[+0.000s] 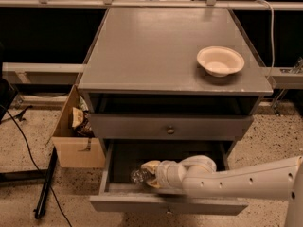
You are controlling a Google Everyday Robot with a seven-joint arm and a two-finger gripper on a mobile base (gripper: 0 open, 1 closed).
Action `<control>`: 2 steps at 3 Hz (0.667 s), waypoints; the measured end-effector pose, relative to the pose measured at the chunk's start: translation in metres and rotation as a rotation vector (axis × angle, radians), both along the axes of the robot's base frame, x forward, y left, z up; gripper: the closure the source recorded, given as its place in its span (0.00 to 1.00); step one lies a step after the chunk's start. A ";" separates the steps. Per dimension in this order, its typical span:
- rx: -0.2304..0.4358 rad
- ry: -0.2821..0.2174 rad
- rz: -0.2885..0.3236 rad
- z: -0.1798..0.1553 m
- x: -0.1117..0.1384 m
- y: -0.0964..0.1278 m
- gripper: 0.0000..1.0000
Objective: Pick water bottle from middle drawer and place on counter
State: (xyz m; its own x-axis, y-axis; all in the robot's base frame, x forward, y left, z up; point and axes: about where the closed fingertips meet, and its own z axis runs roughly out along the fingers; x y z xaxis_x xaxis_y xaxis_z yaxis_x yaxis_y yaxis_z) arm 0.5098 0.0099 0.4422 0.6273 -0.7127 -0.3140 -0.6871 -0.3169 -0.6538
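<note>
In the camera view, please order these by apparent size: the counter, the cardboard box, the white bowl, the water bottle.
1. counter
2. cardboard box
3. white bowl
4. water bottle, smallest; the end effector at it in the middle drawer hides part of it.

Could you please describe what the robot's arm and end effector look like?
The arm is a smooth, white, rounded tube with a row of small dark dots along its side and a bulbous wrist joint. The end effector, inside the middle drawer, is white, cream-yellow at its front.
</note>
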 end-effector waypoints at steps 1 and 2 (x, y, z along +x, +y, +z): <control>0.061 0.030 -0.031 0.023 -0.027 -0.002 1.00; 0.059 0.014 -0.047 0.063 -0.044 -0.020 1.00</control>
State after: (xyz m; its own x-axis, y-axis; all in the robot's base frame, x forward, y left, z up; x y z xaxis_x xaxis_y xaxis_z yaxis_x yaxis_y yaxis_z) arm 0.4660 -0.0101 0.5054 0.5889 -0.7211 -0.3650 -0.7094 -0.2448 -0.6609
